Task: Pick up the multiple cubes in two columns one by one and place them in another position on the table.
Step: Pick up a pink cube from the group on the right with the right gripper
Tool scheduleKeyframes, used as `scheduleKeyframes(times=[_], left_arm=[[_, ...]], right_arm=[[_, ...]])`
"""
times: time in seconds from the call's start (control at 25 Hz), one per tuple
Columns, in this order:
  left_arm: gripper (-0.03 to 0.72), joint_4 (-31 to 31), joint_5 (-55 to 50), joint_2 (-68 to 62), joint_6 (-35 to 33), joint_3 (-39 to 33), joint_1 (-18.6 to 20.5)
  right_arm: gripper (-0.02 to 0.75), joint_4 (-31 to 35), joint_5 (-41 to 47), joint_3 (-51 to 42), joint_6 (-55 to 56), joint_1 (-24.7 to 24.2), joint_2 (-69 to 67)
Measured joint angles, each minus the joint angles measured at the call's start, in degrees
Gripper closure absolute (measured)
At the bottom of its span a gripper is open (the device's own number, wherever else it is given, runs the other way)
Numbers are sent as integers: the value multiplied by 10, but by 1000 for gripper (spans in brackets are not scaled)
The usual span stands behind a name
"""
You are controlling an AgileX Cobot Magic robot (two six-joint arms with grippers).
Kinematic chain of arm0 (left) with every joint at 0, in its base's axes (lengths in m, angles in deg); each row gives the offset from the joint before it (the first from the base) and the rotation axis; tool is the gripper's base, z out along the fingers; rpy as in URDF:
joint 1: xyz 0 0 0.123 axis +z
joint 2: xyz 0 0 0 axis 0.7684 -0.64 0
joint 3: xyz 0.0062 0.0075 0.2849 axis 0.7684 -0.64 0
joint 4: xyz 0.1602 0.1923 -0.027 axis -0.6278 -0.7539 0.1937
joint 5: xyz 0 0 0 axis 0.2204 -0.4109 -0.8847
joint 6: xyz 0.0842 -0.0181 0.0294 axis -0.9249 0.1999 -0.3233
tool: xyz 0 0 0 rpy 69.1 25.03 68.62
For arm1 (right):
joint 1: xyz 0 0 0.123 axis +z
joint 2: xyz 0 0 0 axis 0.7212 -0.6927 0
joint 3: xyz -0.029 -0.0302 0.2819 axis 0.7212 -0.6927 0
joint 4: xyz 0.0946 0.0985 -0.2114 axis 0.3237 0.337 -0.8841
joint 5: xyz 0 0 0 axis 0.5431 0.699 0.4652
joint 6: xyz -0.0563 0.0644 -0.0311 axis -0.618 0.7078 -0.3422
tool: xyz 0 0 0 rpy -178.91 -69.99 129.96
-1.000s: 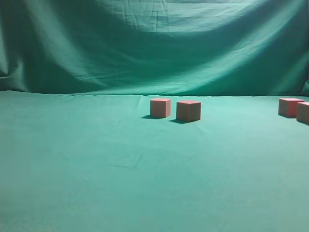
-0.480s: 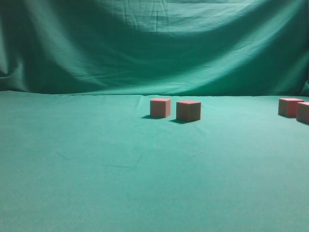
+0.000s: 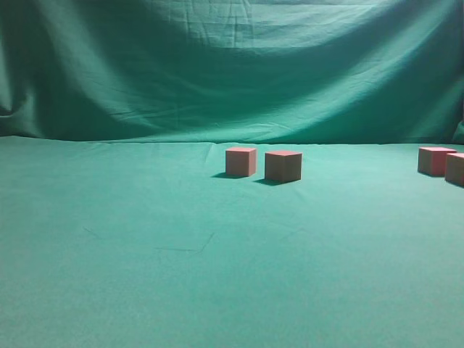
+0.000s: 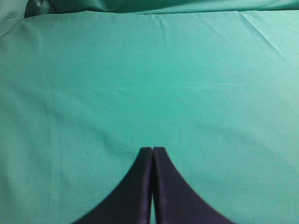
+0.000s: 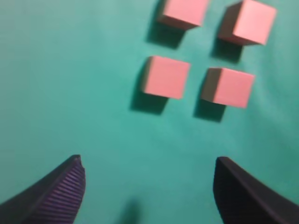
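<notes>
In the exterior view two pinkish-red cubes stand side by side at mid table: one (image 3: 241, 161) and a nearer one (image 3: 283, 166). Two more cubes (image 3: 436, 160) (image 3: 456, 168) sit at the right edge, the second cut off. Neither gripper shows in that view. In the right wrist view my right gripper (image 5: 148, 164) is open and empty above the green table (image 5: 70, 93), short of several cubes in two columns: near pair (image 5: 166, 77) (image 5: 229, 87), far pair (image 5: 183, 11) (image 5: 248, 21). In the left wrist view my left gripper (image 4: 153, 149) is shut and empty over bare cloth.
A wrinkled green backdrop curtain (image 3: 232, 65) hangs behind the table. The cloth edge and folds of the curtain show at the top of the left wrist view (image 4: 37, 7). A faint crease lies in the table cloth (image 3: 196, 246) in front.
The cubes have not moved. Only the faint crease in the cloth at the front of the table has shifted slightly.
</notes>
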Motion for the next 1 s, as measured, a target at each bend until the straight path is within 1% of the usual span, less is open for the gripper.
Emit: scheduleKeyframes(times=[0.12,0.2,0.36,0.56,0.8,1.0], left_arm=[[688,0,0,0,0,0,0],[688,0,0,0,0,0,0],[688,0,0,0,0,0,0],[688,0,0,0,0,0,0],[688,0,0,0,0,0,0],[688,0,0,0,0,0,0]], right_arm=[[161,35,-54,-5,0,-53,0],[161,53,-91,-5,0,-70,0],[161,58,-128,-5,0,-75,-13],[161,58,-141,-5,0,-75,-69],[161,58,-184,-5,0,-75,-139],[161,57,-201,-5,-1,-75,-171]])
